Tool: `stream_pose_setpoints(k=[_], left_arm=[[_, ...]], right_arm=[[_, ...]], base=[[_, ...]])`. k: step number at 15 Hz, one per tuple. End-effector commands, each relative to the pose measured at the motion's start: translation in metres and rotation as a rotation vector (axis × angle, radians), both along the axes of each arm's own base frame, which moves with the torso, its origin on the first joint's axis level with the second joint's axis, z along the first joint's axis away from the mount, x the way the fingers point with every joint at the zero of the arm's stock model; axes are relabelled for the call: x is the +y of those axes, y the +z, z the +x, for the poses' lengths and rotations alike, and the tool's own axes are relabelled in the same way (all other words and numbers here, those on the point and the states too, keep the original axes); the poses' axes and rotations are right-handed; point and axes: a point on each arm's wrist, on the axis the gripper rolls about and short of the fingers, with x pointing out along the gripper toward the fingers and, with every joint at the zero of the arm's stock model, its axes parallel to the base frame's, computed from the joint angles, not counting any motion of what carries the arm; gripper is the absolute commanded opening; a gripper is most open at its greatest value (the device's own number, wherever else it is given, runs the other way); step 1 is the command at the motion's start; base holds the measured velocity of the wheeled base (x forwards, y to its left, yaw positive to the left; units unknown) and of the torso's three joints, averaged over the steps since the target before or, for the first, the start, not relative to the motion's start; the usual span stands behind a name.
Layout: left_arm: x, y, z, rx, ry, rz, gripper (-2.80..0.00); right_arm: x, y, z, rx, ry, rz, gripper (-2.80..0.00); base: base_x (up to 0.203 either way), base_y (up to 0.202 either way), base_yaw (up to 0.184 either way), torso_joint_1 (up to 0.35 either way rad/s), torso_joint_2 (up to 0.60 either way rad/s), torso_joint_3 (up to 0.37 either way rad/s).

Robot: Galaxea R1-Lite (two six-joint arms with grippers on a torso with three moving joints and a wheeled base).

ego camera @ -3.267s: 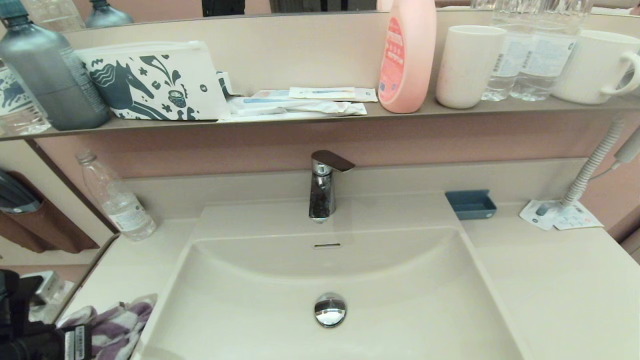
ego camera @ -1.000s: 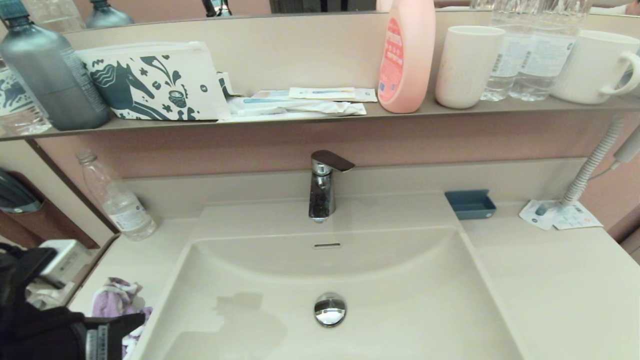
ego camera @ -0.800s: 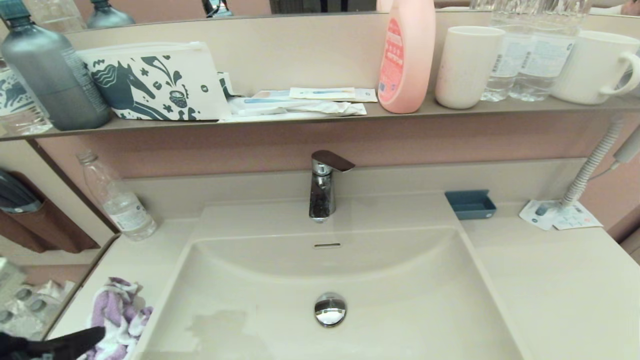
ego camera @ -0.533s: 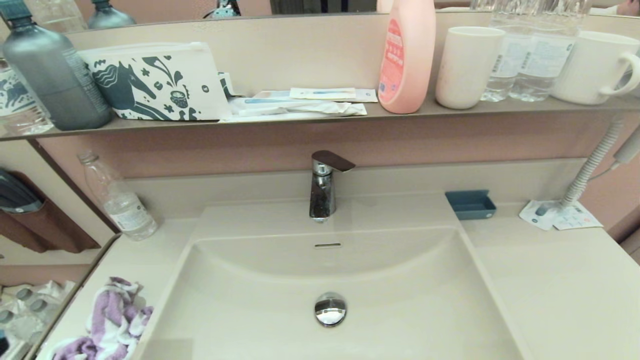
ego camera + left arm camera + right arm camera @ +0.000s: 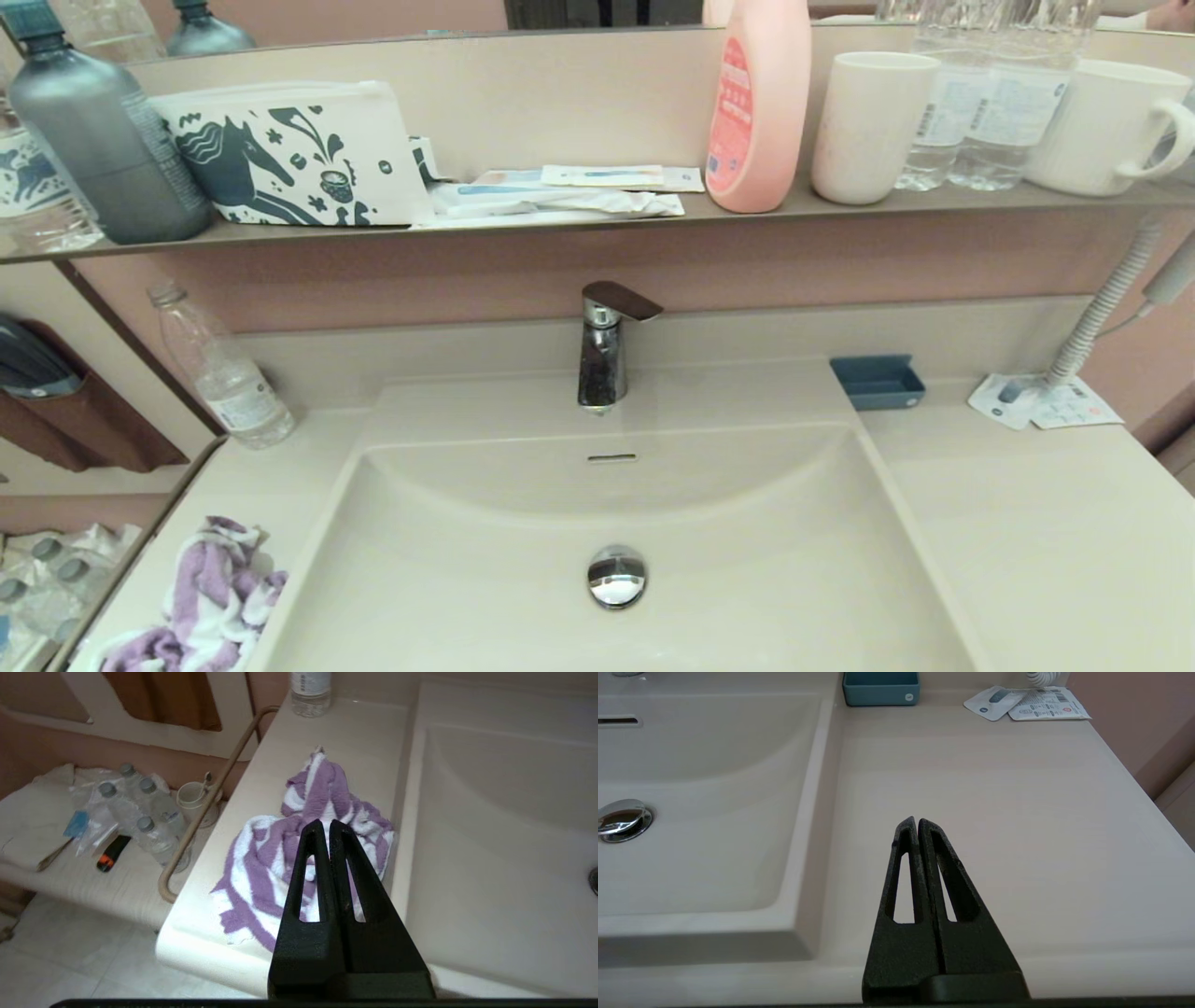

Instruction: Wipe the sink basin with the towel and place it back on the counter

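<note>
Towel: the crumpled purple-and-white striped terry towel [image 5: 210, 607] lies on the flat beige vanity surface [image 5: 1046, 523], at its front left corner, just beside the basin's left rim.
Basin: the large glossy beige rectangular sink basin [image 5: 523, 551] holds only its round chrome drain plug [image 5: 616, 577]; the overflow slot [image 5: 611, 458] sits in its back wall.
Left hand: the black left hand [image 5: 330, 828] hovers above the towel, clenched with nothing between its fingers.
Right hand: the black right hand [image 5: 917, 822] is clenched on nothing, over the surface right of the basin.
Back right corner: small blue rectangular tray [image 5: 878, 381].
</note>
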Motion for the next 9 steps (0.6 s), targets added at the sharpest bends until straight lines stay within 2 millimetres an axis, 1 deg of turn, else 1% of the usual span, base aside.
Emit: stream_pose_setpoints(k=[1,4,5,7,9], left_arm=[[-0.001,-0.021,-0.001,-0.073,-0.031,0.005,-2.8],[-0.003,-0.042,0.019,-0.139,-0.157,0.031,-2.8],[-0.005,-0.045,0.023,-0.171,-0.227,0.06,-2.8],[-0.007,-0.048,0.025,-0.168,-0.326,0.096,-2.8],[-0.008,-0.052,0.026,-0.152,-0.373,0.089,-2.8]], right_arm=[[0.0,0.0,0.0,0.0,0.001,0.0,-2.8],[0.0,0.0,0.0,0.0,0.001,0.0,-2.8],[0.0,0.0,0.0,0.0,0.001,0.0,-2.8],[0.0,0.0,0.0,0.0,0.001,0.0,-2.8],[0.0,0.0,0.0,0.0,0.001,0.0,-2.8]], base=[[0.0,0.0,0.0,0.0,0.0,0.0],[0.0,0.0,0.0,0.0,0.0,0.0],[0.0,0.0,0.0,0.0,0.0,0.0],[0.0,0.0,0.0,0.0,0.0,0.0],[0.0,0.0,0.0,0.0,0.0,0.0]])
